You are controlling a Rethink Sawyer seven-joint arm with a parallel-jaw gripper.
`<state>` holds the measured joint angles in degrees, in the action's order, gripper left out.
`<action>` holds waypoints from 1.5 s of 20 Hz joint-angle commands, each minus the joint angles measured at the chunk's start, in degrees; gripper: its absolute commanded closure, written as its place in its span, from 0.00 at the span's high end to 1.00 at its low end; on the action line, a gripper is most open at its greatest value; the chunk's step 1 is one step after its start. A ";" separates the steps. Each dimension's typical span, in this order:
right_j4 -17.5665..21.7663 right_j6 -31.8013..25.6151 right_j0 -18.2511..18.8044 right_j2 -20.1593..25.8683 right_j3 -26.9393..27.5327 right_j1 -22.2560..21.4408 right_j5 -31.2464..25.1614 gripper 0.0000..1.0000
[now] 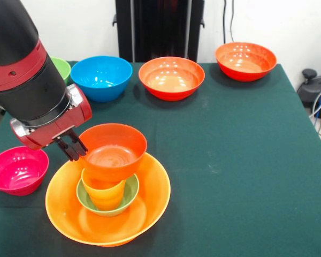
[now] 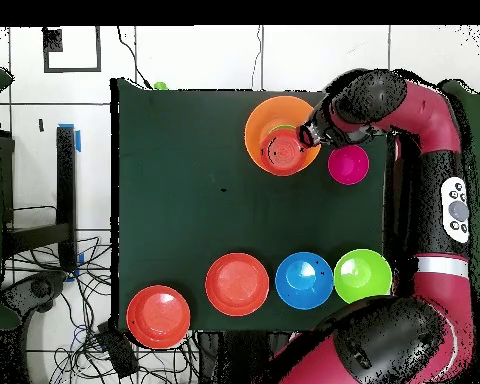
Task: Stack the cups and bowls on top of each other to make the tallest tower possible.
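The tower stands at the table's near left: the largest orange bowl [image 1: 150,201] holds a small green bowl [image 1: 129,194], an orange cup [image 1: 102,194] stands in that, and my gripper holds a small red-orange bowl [image 1: 115,151] above the cup, slightly tilted. My gripper [image 1: 75,147] is at that top bowl's left rim, its dark fingers close together on the rim. In the overhead view the gripper [image 2: 309,135] is at the right side of the top bowl [image 2: 282,152], inside the orange bowl [image 2: 256,122]. The green cup is not clearly in view.
A pink bowl [image 1: 17,170] sits just left of the tower. A green bowl [image 1: 61,67], a blue bowl [image 1: 101,76] and two red-orange bowls [image 1: 171,77] [image 1: 245,60] line the far side. A small green thing [image 2: 160,86] lies at the table's edge.
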<state>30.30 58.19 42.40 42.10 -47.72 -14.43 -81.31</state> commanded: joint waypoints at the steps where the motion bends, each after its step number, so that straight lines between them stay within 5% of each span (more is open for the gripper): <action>1: 2.60 -6.60 -2.06 -1.80 3.70 2.64 1.10 0.00; 14: 2.35 -6.81 -3.34 -1.69 6.89 3.83 -0.69 0.00; 15: 2.20 -6.62 -3.22 -1.86 6.53 3.73 -0.81 1.00; 30: 1.42 -6.17 -2.75 -1.79 4.83 2.90 0.12 1.00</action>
<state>30.30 58.19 41.73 42.12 -42.97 -12.85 -81.31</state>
